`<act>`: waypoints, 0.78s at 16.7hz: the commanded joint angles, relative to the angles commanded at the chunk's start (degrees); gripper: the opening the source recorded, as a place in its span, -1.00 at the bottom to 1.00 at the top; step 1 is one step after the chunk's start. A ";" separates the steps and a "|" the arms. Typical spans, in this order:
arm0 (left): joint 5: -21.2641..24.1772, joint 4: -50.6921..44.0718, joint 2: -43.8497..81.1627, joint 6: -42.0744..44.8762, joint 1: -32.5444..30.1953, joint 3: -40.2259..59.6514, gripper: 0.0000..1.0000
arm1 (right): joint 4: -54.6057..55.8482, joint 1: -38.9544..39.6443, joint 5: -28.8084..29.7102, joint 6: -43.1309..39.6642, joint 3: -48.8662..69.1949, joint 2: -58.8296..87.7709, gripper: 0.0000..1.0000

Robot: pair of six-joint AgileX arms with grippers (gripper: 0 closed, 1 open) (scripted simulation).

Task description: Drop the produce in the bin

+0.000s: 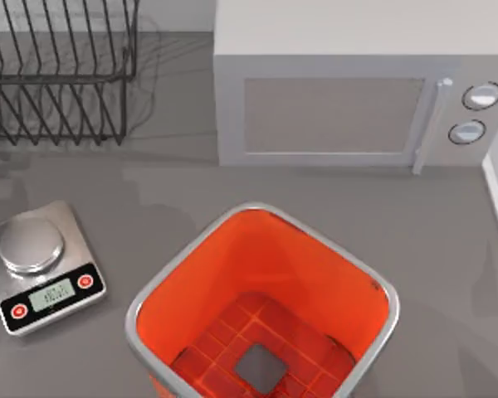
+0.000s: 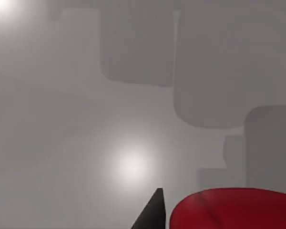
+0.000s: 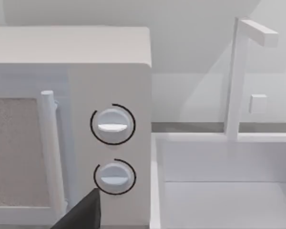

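1. The table point(image 1: 448, 274) is grey; no arm is over it in the top view.
2. The microwave point(image 1: 357, 91) stands at the upper right of the top view, its door and two knobs facing the bottom edge of the frame. The right wrist view looks straight at its two knobs point(image 3: 113, 125) and door handle point(image 3: 50, 152), with a white sink point(image 3: 219, 191) just beside it.
3. The bin point(image 1: 162, 290) sits at the lower centre of the top view, rotated so one corner points toward the microwave; its silver rim rings an orange-red inside with a grid floor and grey square centre. Its lower part is cut by the frame edge.
4. A wire rack point(image 1: 58, 75) fills the upper left of the top view.
5. A scale point(image 1: 41, 265) lies at the left edge, well apart from the bin.
6. The produce point(image 2: 233, 210) shows in the left wrist view as a deep-red rounded mass at the lower right, over bare grey surface. Its long axis cannot be told.
7. One dark fingertip of the left gripper point(image 2: 150, 214) stands just beside the produce; contact and how far the fingers are spread cannot be told.
8. One dark fingertip of the right gripper point(image 3: 81, 214) shows below the knobs; its spread cannot be told.
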 joint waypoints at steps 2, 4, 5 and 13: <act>0.18 -7.31 -1.18 0.33 0.46 3.00 -1.00 | 0.00 0.00 0.00 0.00 0.00 0.00 1.00; 0.07 -13.54 -2.88 1.11 1.15 4.44 -1.00 | 0.00 0.00 0.00 0.00 0.00 0.00 1.00; -0.07 -15.84 -3.70 1.47 1.40 4.84 -1.00 | 0.00 0.00 0.00 0.00 0.00 0.00 1.00; -0.70 -19.17 -4.42 2.50 1.40 4.44 -1.00 | 0.00 0.00 0.00 0.00 0.00 0.00 1.00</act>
